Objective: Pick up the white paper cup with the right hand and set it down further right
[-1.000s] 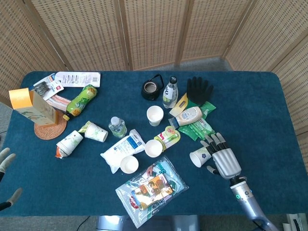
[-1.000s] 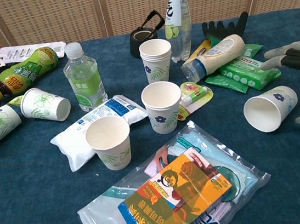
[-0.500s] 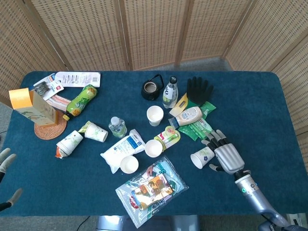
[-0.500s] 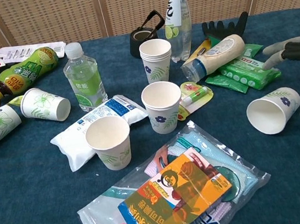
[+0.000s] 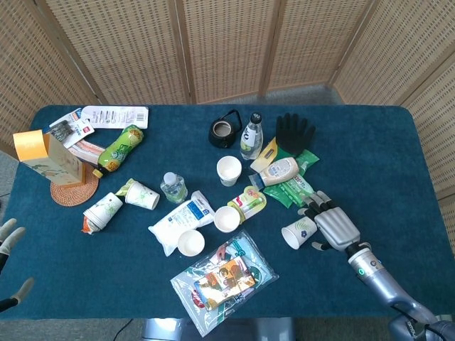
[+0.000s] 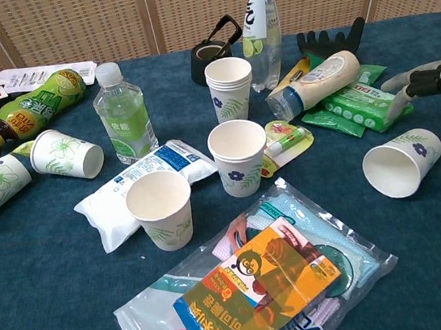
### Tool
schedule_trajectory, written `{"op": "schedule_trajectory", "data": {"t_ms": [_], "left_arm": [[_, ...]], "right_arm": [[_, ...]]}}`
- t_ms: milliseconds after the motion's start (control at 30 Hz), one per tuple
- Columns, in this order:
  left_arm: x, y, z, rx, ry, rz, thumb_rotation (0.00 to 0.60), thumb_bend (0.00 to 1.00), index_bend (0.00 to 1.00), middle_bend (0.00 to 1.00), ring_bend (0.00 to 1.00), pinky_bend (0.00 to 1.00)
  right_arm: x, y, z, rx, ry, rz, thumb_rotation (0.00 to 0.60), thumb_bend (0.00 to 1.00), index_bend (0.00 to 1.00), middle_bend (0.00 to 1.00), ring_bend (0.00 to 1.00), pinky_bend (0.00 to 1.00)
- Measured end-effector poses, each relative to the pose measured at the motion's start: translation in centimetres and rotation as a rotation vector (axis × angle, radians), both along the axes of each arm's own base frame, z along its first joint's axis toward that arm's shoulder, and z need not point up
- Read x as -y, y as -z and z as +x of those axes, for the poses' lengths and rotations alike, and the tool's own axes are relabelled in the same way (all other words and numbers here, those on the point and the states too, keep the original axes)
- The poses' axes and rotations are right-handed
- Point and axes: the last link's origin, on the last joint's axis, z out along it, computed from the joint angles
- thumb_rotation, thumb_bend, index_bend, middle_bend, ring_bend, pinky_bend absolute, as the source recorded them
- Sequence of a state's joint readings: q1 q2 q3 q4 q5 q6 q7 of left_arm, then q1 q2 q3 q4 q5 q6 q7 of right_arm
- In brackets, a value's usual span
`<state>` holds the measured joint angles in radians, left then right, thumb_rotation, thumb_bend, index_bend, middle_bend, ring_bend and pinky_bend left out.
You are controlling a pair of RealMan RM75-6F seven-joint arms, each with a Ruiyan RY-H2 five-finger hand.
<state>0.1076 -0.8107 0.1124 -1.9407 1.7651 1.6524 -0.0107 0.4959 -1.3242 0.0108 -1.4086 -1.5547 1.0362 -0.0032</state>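
Right hand [image 5: 334,227] beside toppled white paper cup [image 5: 297,232]

White paper cup [image 6: 402,163] lies on its side right of the tabletop's [image 6: 53,317] middle, mouth facing left. Right hand [image 6: 438,87] beside it, fingers spread around cup, no grip.

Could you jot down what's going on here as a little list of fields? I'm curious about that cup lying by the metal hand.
cup: white paper cup lying on its side, mouth toward the table's left
surface: blue tablecloth
right hand: right hand beside the cup, fingers spread on either side of it, not gripping
left hand: left hand at the table's near left edge, holding nothing
nearest neighbour: green packet just behind the cup
state of task: cup not lifted yet
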Motion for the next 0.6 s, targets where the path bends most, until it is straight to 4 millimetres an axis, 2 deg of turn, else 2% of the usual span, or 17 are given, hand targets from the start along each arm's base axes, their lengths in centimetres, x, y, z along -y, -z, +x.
{"op": "schedule_trajectory", "data": {"t_ms": [367,600], "left_arm": [[0.0,0.0,0.0,0.0,-0.002,-0.005,0.6,0.35,0.0,0.0,0.0,0.0],[-0.1,0.0,-0.1,0.001,-0.004,-0.006,0.6,0.35,0.0,0.0,0.0,0.0]], "right_arm": [[0.8,0.7,0.8,-0.023,0.01,0.03,0.6,0.18,0.29,0.0,0.0,0.0],[1.2,1.1,0.6,-0.031,0.026,0.035,0.6,0.18,0.37,0.0,0.0,0.0]]}}
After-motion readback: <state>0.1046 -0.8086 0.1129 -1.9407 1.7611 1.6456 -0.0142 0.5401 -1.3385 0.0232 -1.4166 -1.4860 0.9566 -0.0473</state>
